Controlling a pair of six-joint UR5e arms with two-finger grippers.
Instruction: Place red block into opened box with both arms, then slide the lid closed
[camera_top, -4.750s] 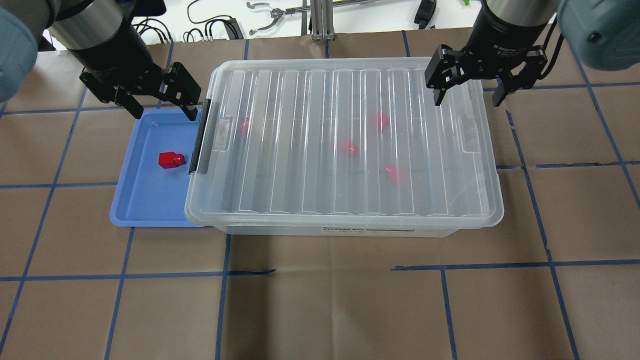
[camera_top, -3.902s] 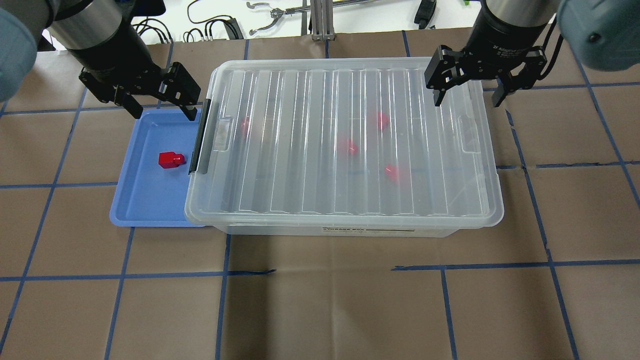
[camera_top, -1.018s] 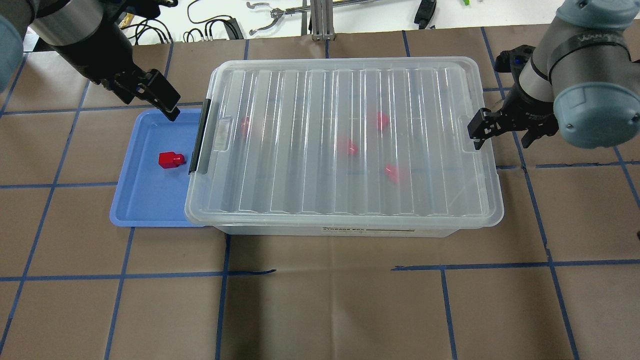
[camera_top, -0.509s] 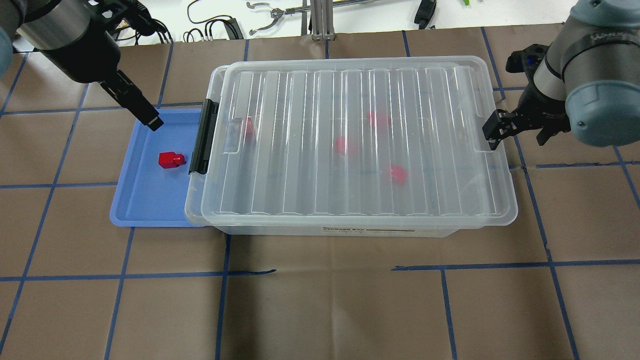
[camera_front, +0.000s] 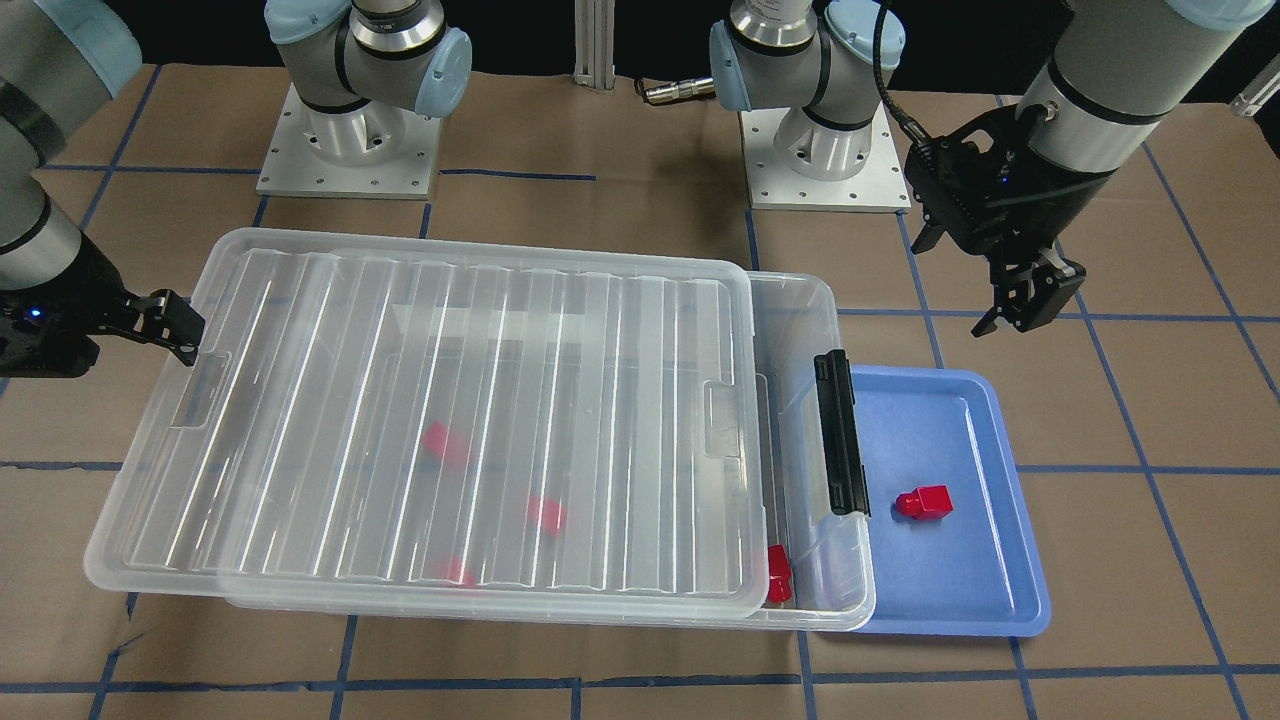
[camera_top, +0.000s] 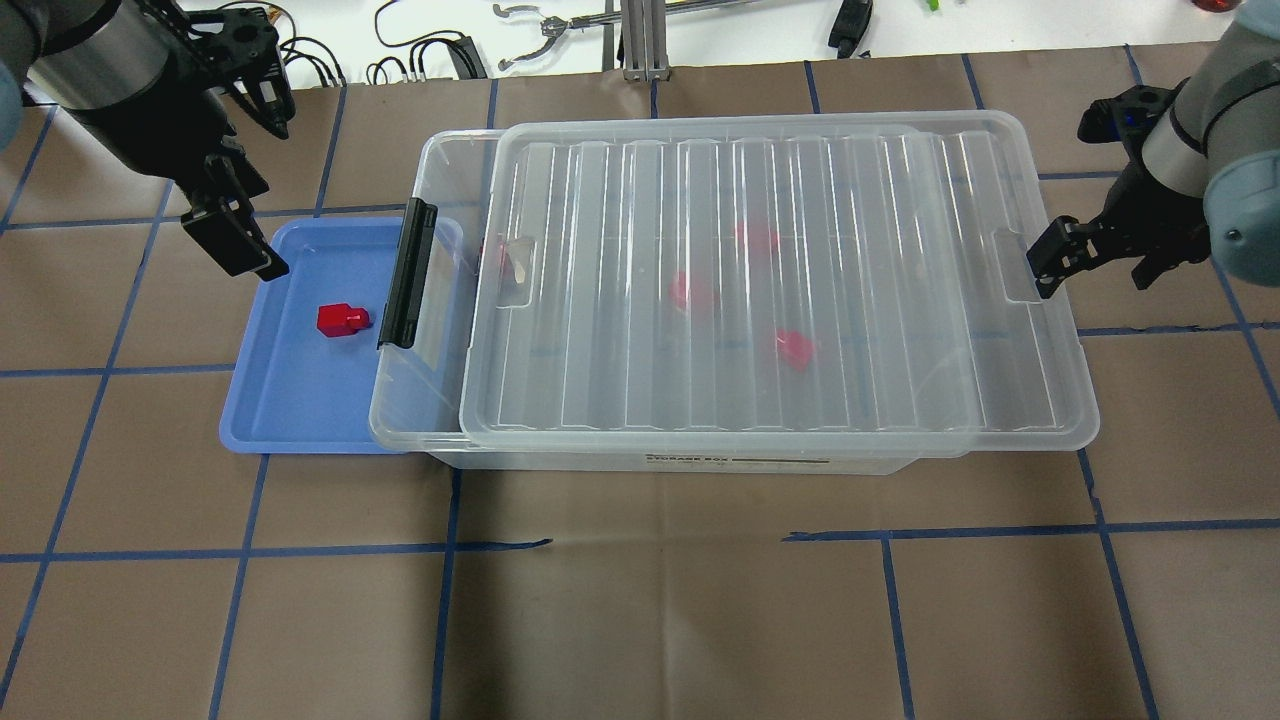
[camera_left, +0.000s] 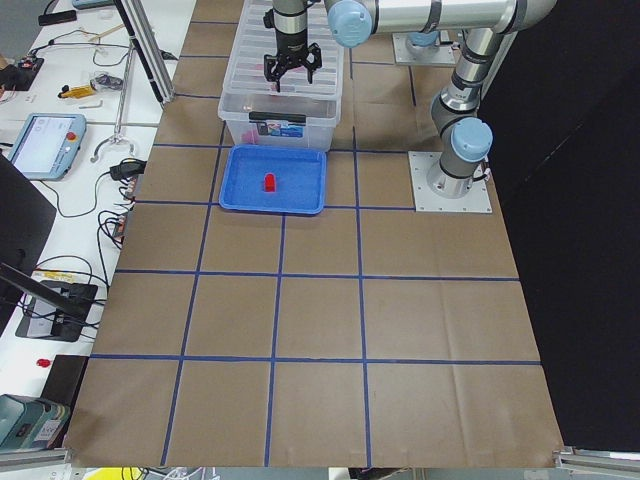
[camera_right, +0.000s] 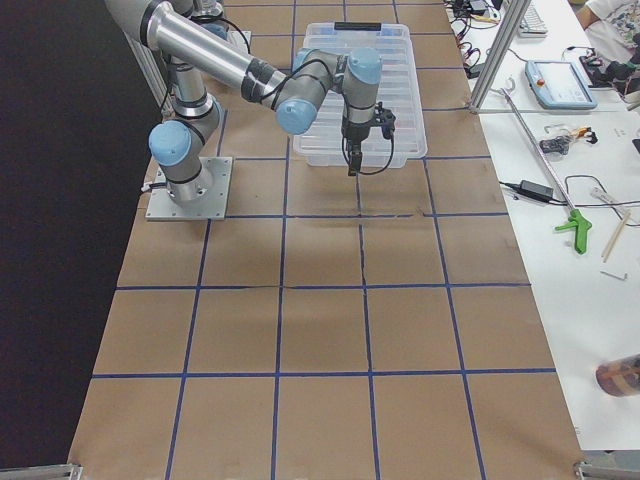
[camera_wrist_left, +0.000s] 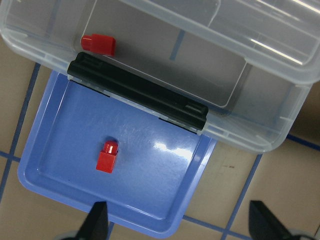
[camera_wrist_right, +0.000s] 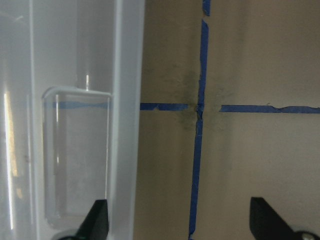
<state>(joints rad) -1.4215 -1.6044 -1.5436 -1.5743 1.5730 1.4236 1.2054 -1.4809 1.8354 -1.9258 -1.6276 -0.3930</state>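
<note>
Our right gripper (camera_top: 1093, 265), jaws wide, hooks one finger in the lid's (camera_top: 780, 280) tab notch (camera_top: 1010, 265). We pull level and outward, so the box (camera_top: 420, 400) underneath doesn't drag. Our left gripper (camera_wrist_left: 180, 225), equally wide, hovers over the blue tray's edge, to the side of the red block (camera_wrist_left: 107, 156).

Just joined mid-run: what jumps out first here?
The large clear ribbed plastic lid sits shifted toward the robot's right on the big clear plastic box, overhanging that end and leaving the end with the black latch uncovered. A small bright red block lies alone in the blue plastic tray beside the latch, the open left hand above the tray's edge; the open right hand is at the lid's overhanging end.
</note>
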